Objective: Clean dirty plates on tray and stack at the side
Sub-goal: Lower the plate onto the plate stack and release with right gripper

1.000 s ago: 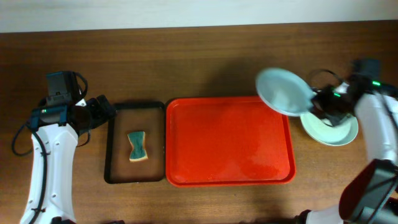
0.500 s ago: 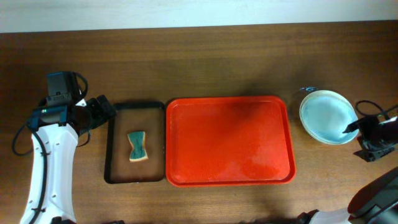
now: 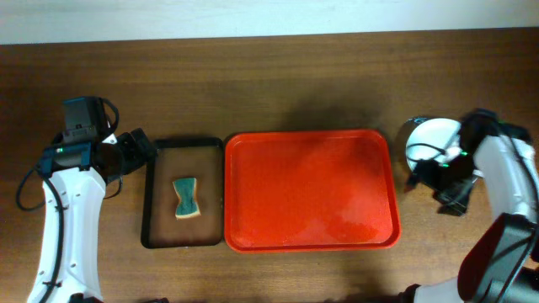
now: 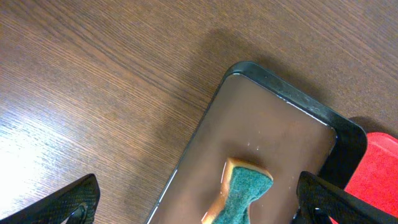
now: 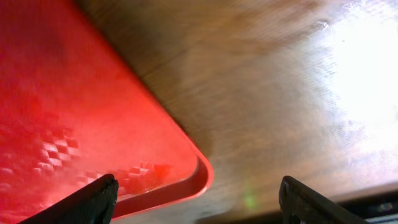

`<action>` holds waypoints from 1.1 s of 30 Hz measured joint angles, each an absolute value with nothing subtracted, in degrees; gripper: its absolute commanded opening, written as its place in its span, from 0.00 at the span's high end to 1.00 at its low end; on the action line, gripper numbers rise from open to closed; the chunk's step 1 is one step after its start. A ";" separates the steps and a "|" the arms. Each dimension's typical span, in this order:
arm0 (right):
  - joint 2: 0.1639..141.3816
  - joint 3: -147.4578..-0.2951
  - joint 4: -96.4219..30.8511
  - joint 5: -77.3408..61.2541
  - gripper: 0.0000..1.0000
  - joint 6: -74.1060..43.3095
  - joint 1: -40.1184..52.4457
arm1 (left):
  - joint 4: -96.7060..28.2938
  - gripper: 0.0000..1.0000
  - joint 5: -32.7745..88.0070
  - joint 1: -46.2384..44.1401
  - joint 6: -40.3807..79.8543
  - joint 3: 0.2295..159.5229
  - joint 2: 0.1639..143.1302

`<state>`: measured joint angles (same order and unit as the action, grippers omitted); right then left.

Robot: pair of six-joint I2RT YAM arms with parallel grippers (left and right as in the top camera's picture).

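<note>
The red tray (image 3: 312, 189) lies in the middle of the table with nothing on it; its corner (image 5: 93, 124) fills the left of the right wrist view. The plates (image 3: 434, 135) sit stacked on the table just right of the tray, largely hidden under my right arm. My right gripper (image 3: 414, 175) (image 5: 202, 202) is open and holds nothing. It hovers by the tray's right edge, next to the stack. My left gripper (image 3: 141, 150) (image 4: 199, 208) is open above the far end of the black tray (image 4: 261, 124), holding nothing.
The narrow black tray (image 3: 184, 194) stands left of the red tray, with a green-and-tan sponge (image 3: 187, 198) (image 4: 242, 190) lying in it. Bare wooden table surrounds both trays.
The right gripper carried a pale blue plate from above the tray's far right corner onto the stack, let go and opened. It now sits beside the stack. The left arm has not moved.
</note>
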<state>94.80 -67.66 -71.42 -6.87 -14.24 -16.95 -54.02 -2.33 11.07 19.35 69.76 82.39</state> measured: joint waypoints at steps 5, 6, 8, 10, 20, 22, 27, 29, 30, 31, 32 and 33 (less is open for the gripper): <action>94.76 -67.48 -63.11 -5.41 0.01 -12.80 7.25 | -54.02 0.01 -2.35 11.07 19.35 69.76 82.39; 94.76 -67.48 -62.78 -5.41 0.01 -12.82 8.84 | -54.02 0.01 -2.35 11.07 19.35 69.76 82.39; 94.76 -67.48 -62.72 -5.41 0.01 -12.80 9.10 | -54.04 0.01 -2.35 11.07 19.38 69.76 82.39; 94.76 -67.48 -62.72 -5.41 0.02 -12.80 9.10 | -54.04 0.01 -2.35 11.07 19.35 69.76 82.39; 88.42 -67.46 -62.70 -5.41 0.01 -12.84 9.15 | -54.02 0.01 -2.35 11.07 19.35 69.76 82.39; 85.08 -67.42 -62.70 -5.37 0.02 -12.82 9.17 | -54.02 0.01 -2.35 11.07 19.35 69.76 82.39; 65.01 -67.29 -62.67 -5.21 0.01 -12.82 9.26 | -54.02 0.01 -2.35 11.07 19.35 69.76 82.39; 52.21 -67.31 -62.67 -4.91 0.01 -12.84 9.28 | -54.04 0.01 -2.35 11.07 19.35 69.76 82.39; 48.03 -67.24 -62.65 -4.75 0.02 -12.86 9.34 | -54.00 0.01 -2.35 11.07 19.35 69.76 82.39; 41.19 -67.09 -62.59 -4.82 0.02 -12.86 9.37 | -53.98 0.01 -2.35 11.07 19.35 69.80 82.39; 34.57 -67.26 -62.57 -5.04 0.01 -12.84 9.37 | -54.04 0.01 -2.35 11.07 19.35 69.80 82.39; 27.81 -67.40 -62.50 -5.21 0.02 -12.82 9.37 | -54.02 0.01 -2.35 11.07 19.38 69.82 82.39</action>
<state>27.81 -67.40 -62.50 -5.21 -12.82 9.37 -54.02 -2.35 11.07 19.38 69.82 82.39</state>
